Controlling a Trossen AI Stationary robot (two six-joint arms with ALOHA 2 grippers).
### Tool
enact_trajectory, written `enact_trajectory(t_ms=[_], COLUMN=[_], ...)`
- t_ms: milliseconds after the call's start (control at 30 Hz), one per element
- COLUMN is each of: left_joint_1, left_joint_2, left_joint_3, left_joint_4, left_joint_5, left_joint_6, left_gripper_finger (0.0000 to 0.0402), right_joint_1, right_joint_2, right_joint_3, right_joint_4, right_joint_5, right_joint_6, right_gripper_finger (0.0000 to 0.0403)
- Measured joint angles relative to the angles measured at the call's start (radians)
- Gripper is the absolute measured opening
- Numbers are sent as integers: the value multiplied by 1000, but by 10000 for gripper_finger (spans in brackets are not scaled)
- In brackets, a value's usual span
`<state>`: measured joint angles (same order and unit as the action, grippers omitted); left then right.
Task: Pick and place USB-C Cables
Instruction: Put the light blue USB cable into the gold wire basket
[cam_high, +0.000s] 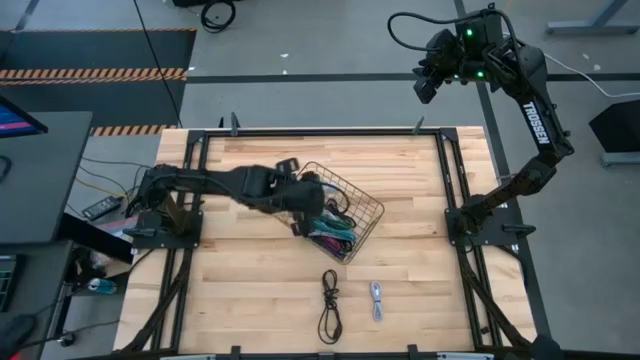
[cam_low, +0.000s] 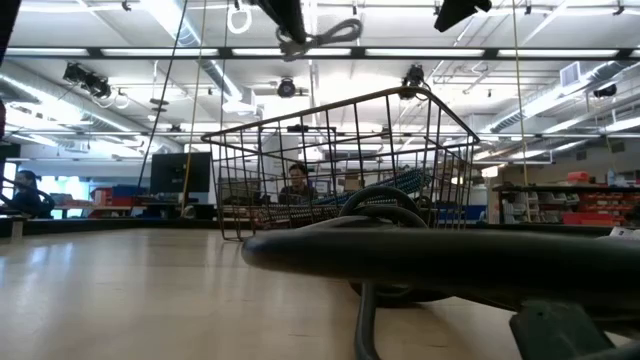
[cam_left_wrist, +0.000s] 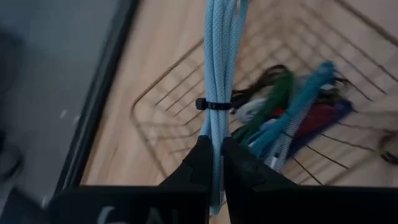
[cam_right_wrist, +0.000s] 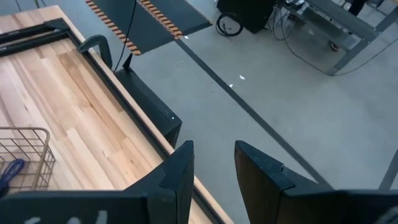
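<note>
Gripping a pale blue cable (cam_left_wrist: 219, 68) above the wire basket (cam_high: 362, 205), left tool (cam_left_wrist: 214, 149) clenched; right tool (cam_right_wrist: 212, 163) parted, empty, raised off-table

Pale blue cable (cam_left_wrist: 219, 74) pinched upright; coloured bundles (cam_left_wrist: 292, 115) heaped in basket; black (cam_high: 329, 305), grey (cam_high: 376, 300) on table.

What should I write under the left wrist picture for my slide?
Left gripper shut on a pale blue cable above the wire basket.

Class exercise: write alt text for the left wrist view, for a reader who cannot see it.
The left hand is shut on a pale blue cable bundle, held by a black tie, above a wire basket on a wooden table. More cables, green, teal, blue and red, lie piled in the basket.
</note>
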<state>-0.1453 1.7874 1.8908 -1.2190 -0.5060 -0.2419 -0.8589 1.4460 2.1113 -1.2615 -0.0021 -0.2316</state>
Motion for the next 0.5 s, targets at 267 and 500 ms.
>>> enact_trajectory(t_ms=[267, 500], left_joint_1=[98, 156], left_joint_2=[0, 25], left_joint_3=[0, 0], left_joint_4=[122, 100], left_joint_5=[310, 442], left_joint_6=[355, 518], left_gripper_finger=[19, 19], right_joint_1=[0, 0], right_joint_2=[2, 2], right_joint_3=[0, 0], right_joint_4=[-14, -34], right_joint_5=[0, 0], right_joint_6=[55, 108], right_gripper_finger=[122, 122])
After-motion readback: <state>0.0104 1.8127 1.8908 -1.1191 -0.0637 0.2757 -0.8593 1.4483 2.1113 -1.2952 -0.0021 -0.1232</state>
